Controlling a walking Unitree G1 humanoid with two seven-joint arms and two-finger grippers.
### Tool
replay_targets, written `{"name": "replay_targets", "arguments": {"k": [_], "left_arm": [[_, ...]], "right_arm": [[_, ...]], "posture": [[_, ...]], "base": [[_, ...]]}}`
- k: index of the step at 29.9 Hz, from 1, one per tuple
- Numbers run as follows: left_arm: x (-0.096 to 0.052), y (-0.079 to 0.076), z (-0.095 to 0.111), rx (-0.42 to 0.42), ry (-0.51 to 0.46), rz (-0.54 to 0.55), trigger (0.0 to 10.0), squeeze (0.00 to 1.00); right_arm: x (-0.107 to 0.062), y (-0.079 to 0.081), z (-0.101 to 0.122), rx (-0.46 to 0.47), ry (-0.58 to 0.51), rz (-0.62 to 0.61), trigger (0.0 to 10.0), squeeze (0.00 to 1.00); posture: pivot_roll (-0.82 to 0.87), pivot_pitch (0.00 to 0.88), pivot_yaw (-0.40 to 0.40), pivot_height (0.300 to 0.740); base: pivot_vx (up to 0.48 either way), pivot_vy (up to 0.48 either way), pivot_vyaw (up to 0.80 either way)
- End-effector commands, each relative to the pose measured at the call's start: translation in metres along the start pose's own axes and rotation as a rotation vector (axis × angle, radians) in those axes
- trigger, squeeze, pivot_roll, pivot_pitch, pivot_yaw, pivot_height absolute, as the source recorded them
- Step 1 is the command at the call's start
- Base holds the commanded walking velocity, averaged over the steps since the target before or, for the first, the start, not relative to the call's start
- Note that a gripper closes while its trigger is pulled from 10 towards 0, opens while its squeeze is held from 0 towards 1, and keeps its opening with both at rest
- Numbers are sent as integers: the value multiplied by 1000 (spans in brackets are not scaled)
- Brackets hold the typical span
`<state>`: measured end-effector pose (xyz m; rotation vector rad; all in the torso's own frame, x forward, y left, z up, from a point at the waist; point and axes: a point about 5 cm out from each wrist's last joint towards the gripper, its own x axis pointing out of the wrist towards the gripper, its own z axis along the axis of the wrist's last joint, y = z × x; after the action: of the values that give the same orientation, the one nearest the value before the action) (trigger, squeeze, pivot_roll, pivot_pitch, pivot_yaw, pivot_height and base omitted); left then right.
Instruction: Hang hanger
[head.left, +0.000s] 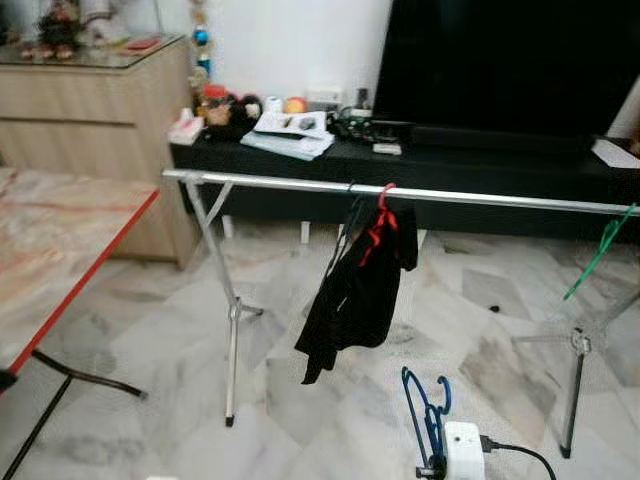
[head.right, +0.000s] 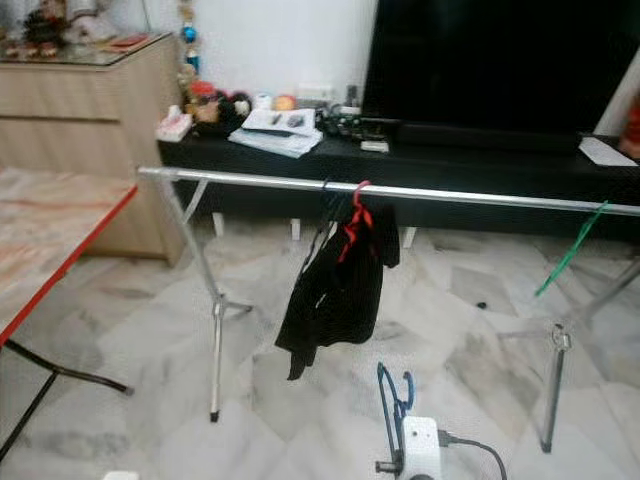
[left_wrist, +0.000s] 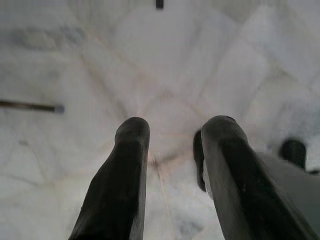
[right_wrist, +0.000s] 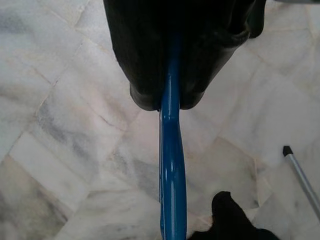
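Observation:
A silver clothes rail (head.left: 300, 186) runs across the room on folding legs. Near its middle hangs a black garment (head.left: 355, 290) on a red hanger (head.left: 383, 205). A green hanger (head.left: 598, 255) hangs near the rail's right end. My right gripper (right_wrist: 169, 102) is shut on a blue hanger (head.left: 425, 408), held low in front of the rail, below and right of the black garment, with its hook end up. In the left wrist view my left gripper (left_wrist: 172, 135) is open over the marble floor, with nothing between its fingers (left_wrist: 131, 150).
A marble-topped table with a red edge (head.left: 85, 275) stands at the left. Behind the rail is a low black TV cabinet (head.left: 480, 165) with papers and small items, and a wooden sideboard (head.left: 90, 110). Rack legs (head.left: 232, 340) (head.left: 572, 395) stand on the floor.

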<state>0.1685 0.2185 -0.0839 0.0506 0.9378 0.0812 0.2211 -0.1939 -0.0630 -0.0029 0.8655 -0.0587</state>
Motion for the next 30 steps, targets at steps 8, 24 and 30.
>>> {"name": "replay_targets", "arguments": {"k": [8,24,30], "left_arm": [[0,-6,-5,14,23,-22,10000,0],[-1,-7,-8,16,38,-22,10000,0],[-1,-8,-10,32,48,-27,10000,0]], "right_arm": [[-1,-10,-2,3,5,-28,10000,0],[-1,-10,-1,-3,8,-28,10000,0],[-1,-11,-1,-4,8,-27,10000,0]], "posture": [[33,19,4,740],[35,26,-2,740],[35,28,-2,740]], "base": [[305,0,0],[185,0,0],[0,0,0]]}}
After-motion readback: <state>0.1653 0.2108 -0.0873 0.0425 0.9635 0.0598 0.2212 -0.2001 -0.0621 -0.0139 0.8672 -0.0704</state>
